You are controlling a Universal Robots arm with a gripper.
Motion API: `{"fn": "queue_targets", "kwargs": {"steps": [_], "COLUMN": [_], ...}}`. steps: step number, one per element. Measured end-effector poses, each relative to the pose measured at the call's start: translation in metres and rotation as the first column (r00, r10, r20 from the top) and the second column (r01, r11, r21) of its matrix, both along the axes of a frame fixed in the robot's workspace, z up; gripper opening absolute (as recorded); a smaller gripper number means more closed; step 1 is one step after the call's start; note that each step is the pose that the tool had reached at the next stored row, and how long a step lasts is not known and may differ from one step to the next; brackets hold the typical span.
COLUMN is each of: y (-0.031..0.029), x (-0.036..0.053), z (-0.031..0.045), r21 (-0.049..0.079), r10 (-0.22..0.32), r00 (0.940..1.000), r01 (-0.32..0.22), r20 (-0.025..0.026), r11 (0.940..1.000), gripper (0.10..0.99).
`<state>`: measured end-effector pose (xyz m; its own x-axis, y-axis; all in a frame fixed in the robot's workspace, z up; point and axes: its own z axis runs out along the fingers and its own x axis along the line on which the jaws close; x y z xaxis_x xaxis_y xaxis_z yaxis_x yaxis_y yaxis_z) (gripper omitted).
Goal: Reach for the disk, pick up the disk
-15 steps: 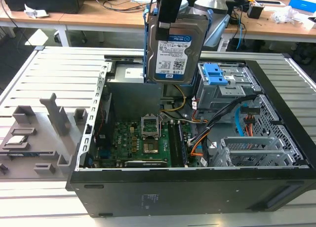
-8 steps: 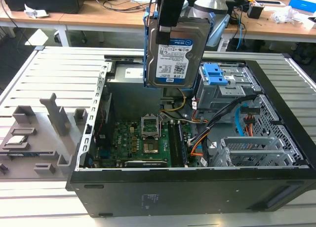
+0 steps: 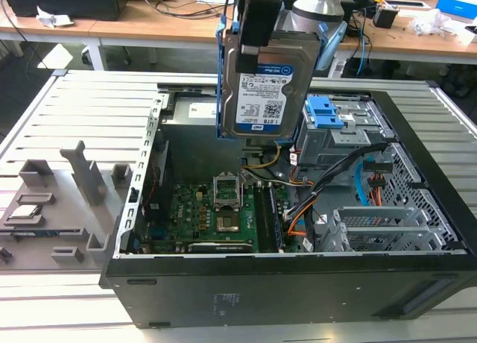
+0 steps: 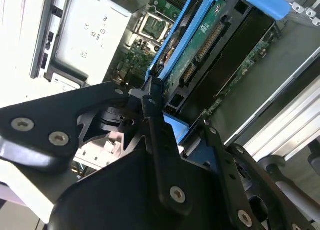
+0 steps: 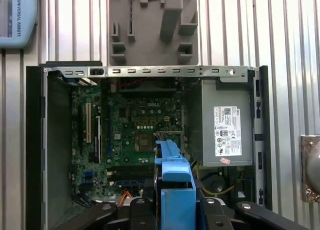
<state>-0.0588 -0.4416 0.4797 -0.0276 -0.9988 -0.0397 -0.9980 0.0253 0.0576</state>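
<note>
End effector (image 3: 262, 30) clamps disk (image 3: 261, 97) upright above open case (image 3: 261, 298); arm (image 3: 320, 6) cut off.

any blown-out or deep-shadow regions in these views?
Second wrist view: the table blows out to white, and the claw, shut on the disk, reads as a dark mass. Exterior view: light falls evenly on the disk's label, while the inside of the case is shaded around the motherboard. First wrist view: glare streaks on the table, darker inside the case.
</note>
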Motion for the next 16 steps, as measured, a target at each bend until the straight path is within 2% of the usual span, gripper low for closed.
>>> {"fn": "queue_targets", "kwargs": {"steps": [16], "y": [-0.0171], "x": [0.0000], "z": [0.0000], "r21": [0.000], "r10": [0.000], "r00": [1.0000], "r01": [0.000], "r20": [0.0000], "r11": [1.0000], "gripper": [0.369]}}
